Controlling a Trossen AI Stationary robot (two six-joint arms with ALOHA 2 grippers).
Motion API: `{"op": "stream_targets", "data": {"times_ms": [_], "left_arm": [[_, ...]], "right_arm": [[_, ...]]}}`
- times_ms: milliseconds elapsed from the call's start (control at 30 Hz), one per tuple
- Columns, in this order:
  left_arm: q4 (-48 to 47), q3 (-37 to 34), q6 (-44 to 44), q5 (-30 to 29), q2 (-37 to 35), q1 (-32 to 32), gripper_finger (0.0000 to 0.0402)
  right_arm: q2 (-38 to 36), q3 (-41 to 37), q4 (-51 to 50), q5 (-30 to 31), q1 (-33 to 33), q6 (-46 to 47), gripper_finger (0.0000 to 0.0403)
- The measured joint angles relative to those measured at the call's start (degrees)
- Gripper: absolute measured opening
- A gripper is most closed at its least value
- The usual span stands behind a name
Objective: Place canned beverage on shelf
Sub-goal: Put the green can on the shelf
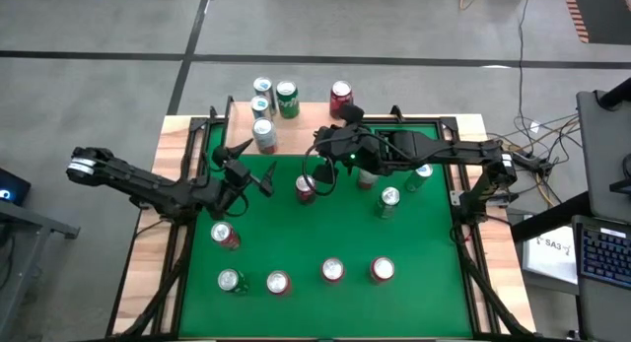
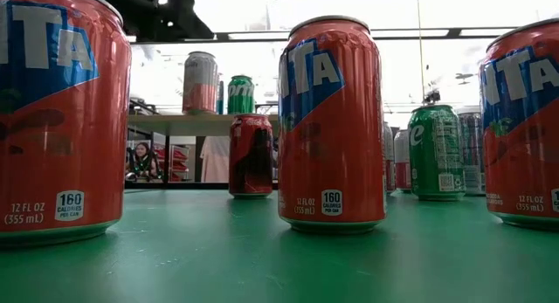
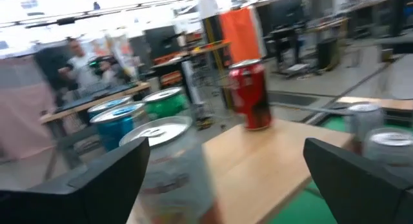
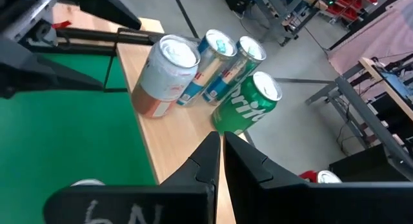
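So from my seat, the left gripper point(image 1: 246, 165) is hanging just off the front edge of the shelf point(image 1: 315, 120), fingers spread wide with nothing between them. In its wrist camera I see both fingers point(image 3: 106, 179) far apart and the shelf board running out ahead. The right gripper point(image 1: 320, 174) is out over the green worktop point(image 1: 325, 239) just in front of the shelf. Its fingers point(image 4: 206, 162) look pressed together, gripping nothing.

Closest to the right gripper is a dark red can point(image 1: 306, 188) standing upright on the worktop, just in front of the shelf. That's my guess for the next can to go up. The shelf already holds a cluster of cans at the left gripper's end, with a green can point(image 1: 287, 99) among them, plus a lone red can point(image 1: 341, 96) further along. More cans are scattered on the worktop farther from the shelf.

Handling-wise: these look like full aluminium cans, so moderately heavy, thin-walled, smooth and slippery. Squeeze too hard and the wall dents; too soft and it slides. I'd take it across the middle of the body, fingers level, below the top rim, and keep it upright. It's tall for its base, so a bump tips it.
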Motion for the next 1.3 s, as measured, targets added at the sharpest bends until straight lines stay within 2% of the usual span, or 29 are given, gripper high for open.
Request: {"op": "stream_targets", "data": {"times_ms": [200, 333, 700, 967, 1300], "left_arm": [[-1.39, 0.00, 2.93, -0.54, 1.62, 0.00, 0.0382], [-0.53, 0.36, -3.38, -1.81, 4.04, 2.82, 0.0375], [-0.02, 1.20, -7.00, -1.62, 8.52, 9.37, 0.0375], [0.18, 1.20, -8.69, -6.36, 10.55, 9.96, 0.0375], [2.36, 1.20, -14.45, -4.45, 15.04, 11.67, 0.0375]], "right_arm": [[-0.04, 0.00, 0.00, 0.01, -0.87, -0.36, 0.0012], [-0.04, 0.00, 0.07, -0.02, -1.38, -0.46, 0.0012], [-0.04, 0.00, 0.04, -0.02, -1.61, -0.46, 0.0012], [-0.02, 0.00, 0.02, 0.00, -1.64, -0.74, 0.0012], [0.00, 0.00, 0.00, 0.00, -1.61, -1.20, 0.0012]]}}
